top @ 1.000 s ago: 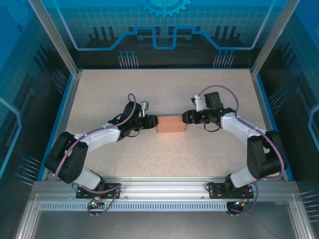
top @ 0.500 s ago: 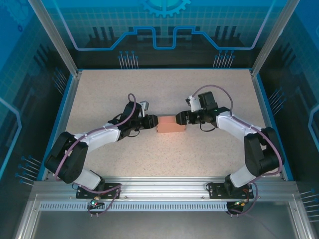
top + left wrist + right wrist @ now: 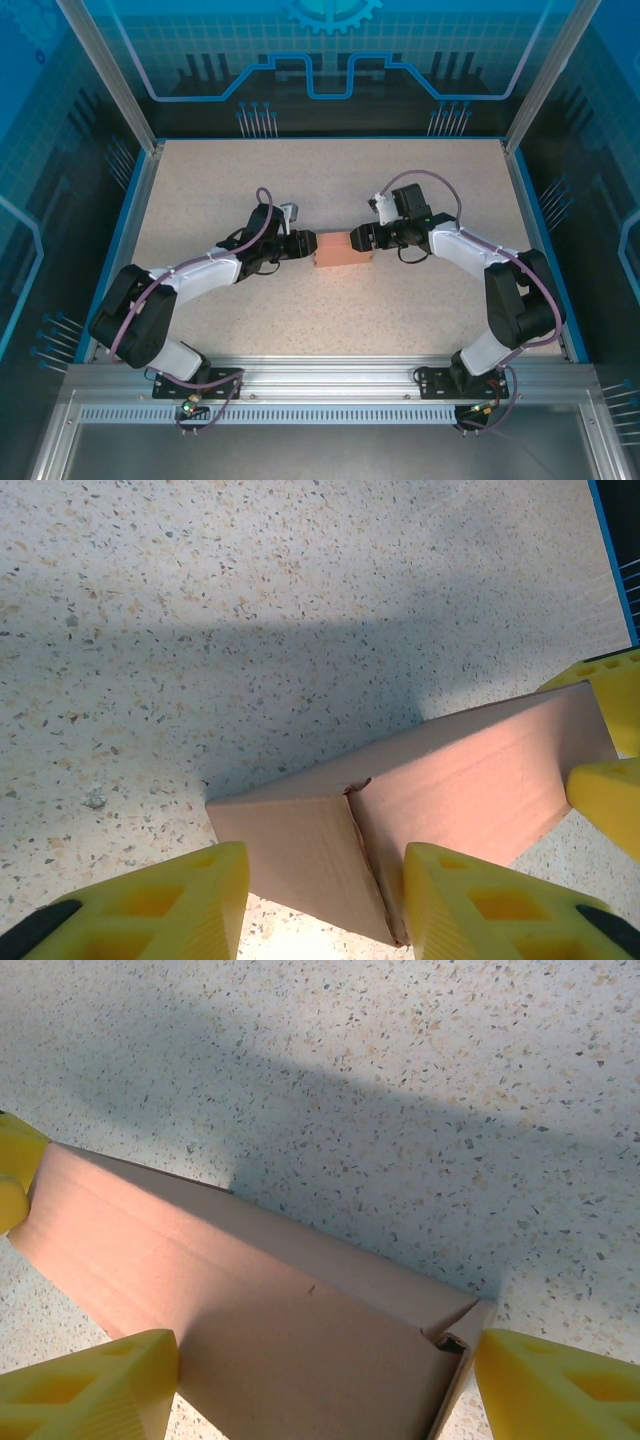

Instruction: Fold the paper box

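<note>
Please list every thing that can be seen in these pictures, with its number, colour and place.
paper box: one, salmon pink, middle of the table, between the two grippers.
table: one, speckled beige, blue edging.
walls: several, blue with line patterns, behind and at the sides.
rail: one, silver metal, along the near edge.
left arm: one, white and black, reaching in from the left.
right arm: one, white and black, reaching in from the right.
left gripper: one, yellow fingers, holding the box's left end.
right gripper: one, yellow fingers, open around the box's right end.

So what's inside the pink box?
You can't see inside. The box is folded shut. One end flap leaves a tiny dark gap, but the card hides everything behind it.
</note>
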Controlling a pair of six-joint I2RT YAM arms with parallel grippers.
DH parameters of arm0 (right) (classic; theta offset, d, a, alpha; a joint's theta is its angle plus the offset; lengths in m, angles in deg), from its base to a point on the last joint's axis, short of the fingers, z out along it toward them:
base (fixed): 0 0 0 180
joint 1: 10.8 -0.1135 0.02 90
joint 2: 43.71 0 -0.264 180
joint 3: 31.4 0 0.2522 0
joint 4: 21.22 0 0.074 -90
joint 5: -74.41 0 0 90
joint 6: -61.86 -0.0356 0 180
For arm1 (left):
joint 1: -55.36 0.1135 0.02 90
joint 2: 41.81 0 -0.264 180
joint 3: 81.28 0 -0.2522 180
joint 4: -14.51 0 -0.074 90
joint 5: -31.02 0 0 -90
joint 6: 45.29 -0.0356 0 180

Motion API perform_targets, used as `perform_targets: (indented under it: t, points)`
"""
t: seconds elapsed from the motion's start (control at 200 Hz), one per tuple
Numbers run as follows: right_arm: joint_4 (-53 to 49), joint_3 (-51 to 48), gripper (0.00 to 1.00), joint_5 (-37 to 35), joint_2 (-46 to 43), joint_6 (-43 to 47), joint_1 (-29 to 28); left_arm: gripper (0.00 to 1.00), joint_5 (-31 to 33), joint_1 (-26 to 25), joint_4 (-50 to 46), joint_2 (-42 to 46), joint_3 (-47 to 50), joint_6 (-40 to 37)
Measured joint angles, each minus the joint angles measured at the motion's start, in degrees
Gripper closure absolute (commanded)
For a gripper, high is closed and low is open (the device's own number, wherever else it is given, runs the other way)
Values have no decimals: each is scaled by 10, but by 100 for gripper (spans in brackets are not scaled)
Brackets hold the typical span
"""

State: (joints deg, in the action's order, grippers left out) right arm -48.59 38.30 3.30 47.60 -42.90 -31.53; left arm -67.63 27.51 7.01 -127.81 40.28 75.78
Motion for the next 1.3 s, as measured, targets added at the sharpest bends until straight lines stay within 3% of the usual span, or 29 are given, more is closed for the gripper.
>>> perform_targets:
  t: [0.365, 0.68, 1.301]
  points:
    - [-17, 15, 20, -9, -5, 4, -3, 42, 4, 0, -10, 1, 0, -1]
    - [-31, 19, 22, -7, -27, 4, 5, 40, 4, 0, -26, 2, -7, 1]
    - [-35, 10, 46, 0, -34, 13, 13, 34, 1, 0, -22, 6, -10, 21]
